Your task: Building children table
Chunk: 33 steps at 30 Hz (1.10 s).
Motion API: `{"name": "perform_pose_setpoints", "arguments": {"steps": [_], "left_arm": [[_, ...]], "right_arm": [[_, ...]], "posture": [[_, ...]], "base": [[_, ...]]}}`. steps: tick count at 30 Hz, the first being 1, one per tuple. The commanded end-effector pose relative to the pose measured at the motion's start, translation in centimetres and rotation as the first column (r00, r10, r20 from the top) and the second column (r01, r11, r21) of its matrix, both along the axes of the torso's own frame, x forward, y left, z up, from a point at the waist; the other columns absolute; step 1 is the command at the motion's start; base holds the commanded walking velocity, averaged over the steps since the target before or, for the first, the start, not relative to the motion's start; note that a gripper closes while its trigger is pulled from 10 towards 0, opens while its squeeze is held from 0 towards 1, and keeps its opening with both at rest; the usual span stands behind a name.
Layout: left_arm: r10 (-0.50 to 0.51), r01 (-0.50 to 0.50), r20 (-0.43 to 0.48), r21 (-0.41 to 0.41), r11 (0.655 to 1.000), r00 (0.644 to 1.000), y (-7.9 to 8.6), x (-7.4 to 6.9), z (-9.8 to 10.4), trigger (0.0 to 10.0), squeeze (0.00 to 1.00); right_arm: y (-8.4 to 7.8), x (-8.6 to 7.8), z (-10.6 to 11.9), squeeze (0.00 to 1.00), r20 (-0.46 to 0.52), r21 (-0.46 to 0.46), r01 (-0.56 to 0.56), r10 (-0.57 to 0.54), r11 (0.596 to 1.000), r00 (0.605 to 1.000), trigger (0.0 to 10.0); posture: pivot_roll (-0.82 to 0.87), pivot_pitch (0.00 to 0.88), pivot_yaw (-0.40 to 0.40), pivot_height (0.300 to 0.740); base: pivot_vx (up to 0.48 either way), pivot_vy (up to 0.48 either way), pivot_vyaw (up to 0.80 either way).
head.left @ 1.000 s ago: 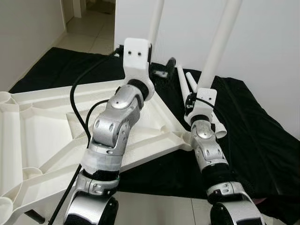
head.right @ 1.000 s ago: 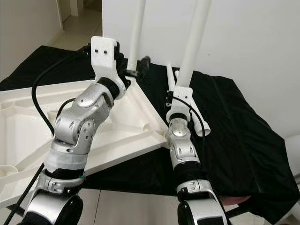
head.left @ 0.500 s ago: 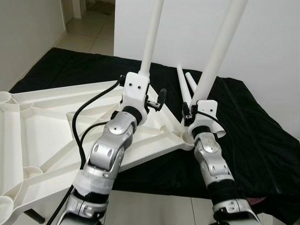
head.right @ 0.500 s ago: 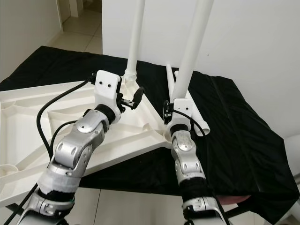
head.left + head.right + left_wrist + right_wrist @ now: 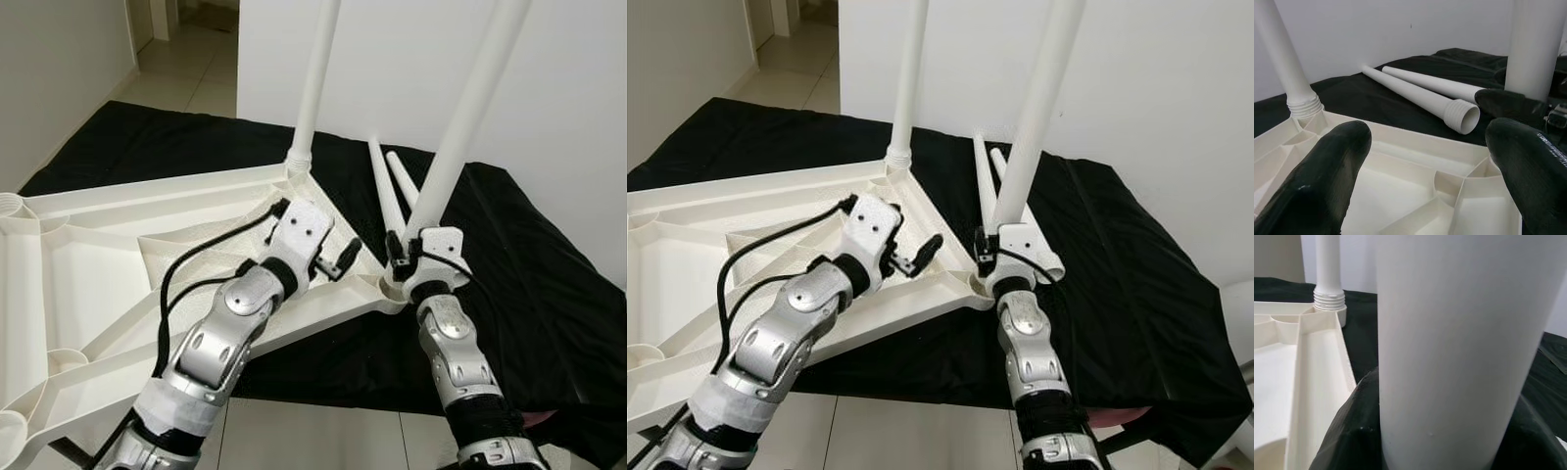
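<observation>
Currently the right gripper point(image 5: 409, 262) is clamping 1 upright leg point(image 5: 468, 122) at the corner socket, center-right; the left gripper point(image 5: 338, 259), fingers wide, is hovering over the tabletop point(image 5: 69, 284) just left.

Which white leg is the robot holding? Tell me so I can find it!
Find the big white upside-down tabletop on the black cloth. Two legs stand up from its corners. Yours is the near leg, with the right gripper around its bottom; the far leg stands alone.

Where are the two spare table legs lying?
The two loose legs lie side by side on the black cloth, just beyond the upturned tabletop and behind the right gripper.
</observation>
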<state>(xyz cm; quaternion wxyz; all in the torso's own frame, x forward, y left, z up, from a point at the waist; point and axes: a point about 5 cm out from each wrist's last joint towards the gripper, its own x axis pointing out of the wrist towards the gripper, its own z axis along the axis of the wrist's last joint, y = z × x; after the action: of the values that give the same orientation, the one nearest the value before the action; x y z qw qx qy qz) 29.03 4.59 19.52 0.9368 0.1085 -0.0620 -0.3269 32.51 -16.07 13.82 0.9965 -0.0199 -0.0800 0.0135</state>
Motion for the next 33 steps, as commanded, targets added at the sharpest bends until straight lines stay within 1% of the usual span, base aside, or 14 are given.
{"name": "perform_pose_setpoints", "arguments": {"steps": [1, 2, 3, 4, 5, 6, 10, 13, 14, 19, 21, 24, 25, 33], "left_arm": [[-0.06, 0.06, -0.003, 0.024, 0.998, 0.998, -0.6, -0.4, -0.3, 10.0, 0.0], [-0.072, 0.072, -0.002, 0.045, 0.996, 0.997, -0.6, -0.6, -0.6, 10.0, 0.0], [-0.094, 0.095, -0.023, 0.051, 0.994, 0.995, -0.8, -0.8, -1.0, 10.0, 0.0], [-0.094, 0.095, -0.023, 0.051, 0.994, 0.995, -0.8, -0.8, -1.0, 10.0, 0.0], [-0.114, 0.117, -0.051, 0.05, 0.992, 0.992, -1.0, -1.1, -1.2, 10.0, 0.0], [-0.114, 0.117, -0.051, 0.05, 0.992, 0.992, -1.0, -1.1, -1.2, 10.0, 0.0], [-0.193, 0.204, -0.127, 0.074, 0.976, 0.973, -1.5, -2.0, -2.2, 10.0, 0.0], [-0.206, 0.218, -0.146, 0.075, 0.973, 0.968, -1.5, -2.1, -2.4, 10.0, 0.0], [-0.215, 0.232, -0.171, 0.083, 0.969, 0.961, -1.7, -2.3, -2.8, 10.0, 0.0], [-0.209, 0.227, -0.186, 0.083, 0.97, 0.96, -1.8, -2.3, -2.9, 10.0, 0.0], [-0.19, 0.208, -0.186, 0.08, 0.975, 0.964, -1.7, -2.1, -2.8, 10.0, 0.0], [-0.181, 0.198, -0.187, 0.076, 0.977, 0.965, -1.7, -2.0, -2.7, 10.0, 0.0], [-0.168, 0.183, -0.191, 0.062, 0.981, 0.967, -1.6, -1.9, -2.4, 10.0, 0.0], [-0.163, 0.175, -0.194, 0.045, 0.984, 0.967, -1.6, -1.8, -1.9, 10.0, 0.0]], "right_arm": [[-0.8, -0.1, -0.2, 0.0, 0.0, 0.009, 0.021, -0.021, 1.0, 1.0, 10.0], [-1.1, -0.1, -0.5, 0.0, -0.012, 0.002, 0.021, -0.021, 1.0, 1.0, 10.0], [-1.2, -0.2, -0.9, 0.0, -0.02, 0.001, 0.004, -0.004, 1.0, 1.0, 10.0], [-1.2, -0.2, -0.9, 0.0, -0.02, 0.001, 0.004, -0.004, 1.0, 1.0, 10.0], [-1.1, -0.3, -1.1, 0.0, -0.022, 0.007, -0.023, 0.023, 1.0, 1.0, 10.0], [-1.1, -0.3, -1.1, 0.0, -0.022, 0.007, -0.023, 0.023, 1.0, 1.0, 10.0], [-1.1, -0.6, -1.7, 0.0, -0.018, 0.021, -0.084, 0.084, 0.996, 0.996, 10.0], [-1.1, -0.6, -1.7, 0.0, -0.016, 0.023, -0.093, 0.093, 0.995, 0.996, 10.0], [-0.8, -0.6, -1.8, 0.0, -0.012, 0.021, -0.122, 0.122, 0.992, 0.992, 10.0], [-0.3, -0.5, -1.9, 0.0, -0.017, 0.013, -0.148, 0.148, 0.989, 0.989, 10.0], [-0.1, -0.5, -2.4, 0.0, -0.033, 0.02, -0.171, 0.171, 0.985, 0.985, 10.0], [-0.1, -0.6, -2.6, 0.0, -0.035, 0.023, -0.18, 0.181, 0.983, 0.983, 10.0], [-0.1, -0.7, -3.0, 0.0, -0.045, 0.03, -0.201, 0.202, 0.979, 0.978, 10.0], [-0.1, -0.6, -3.9, 0.0, -0.076, 0.042, -0.219, 0.222, 0.975, 0.972, 10.0]], "posture": [[0.03, 0.0, -0.116, 0.74], [0.03, 0.0, -0.115, 0.74], [0.03, 0.0, -0.117, 0.74], [0.03, 0.0, -0.117, 0.74], [0.03, 0.0, -0.119, 0.74], [0.03, 0.0, -0.119, 0.74], [0.03, 0.0, -0.123, 0.74], [0.03, 0.0, -0.123, 0.74], [0.03, 0.0, -0.124, 0.74], [0.03, 0.0, -0.126, 0.74], [0.04, 0.0, -0.128, 0.74], [0.04, 0.0, -0.128, 0.74], [0.04, 0.0, -0.129, 0.74], [0.04, 0.0, -0.126, 0.74]], "base": [[0.0, 0.0, 0.0], [0.0, 0.0, 0.0], [0.0, 0.0, 0.0], [0.0, 0.0, 0.0], [0.0, 0.0, 0.0], [0.0, 0.0, 0.0], [0.0, 0.0, 0.0], [0.0, 0.0, 0.0], [0.0, 0.0, 0.0], [0.0, 0.0, 0.0], [0.0, 0.0, 0.0], [0.0, 0.0, 0.0], [0.0, 0.0, 0.0], [0.0, 0.0, 0.0]]}}
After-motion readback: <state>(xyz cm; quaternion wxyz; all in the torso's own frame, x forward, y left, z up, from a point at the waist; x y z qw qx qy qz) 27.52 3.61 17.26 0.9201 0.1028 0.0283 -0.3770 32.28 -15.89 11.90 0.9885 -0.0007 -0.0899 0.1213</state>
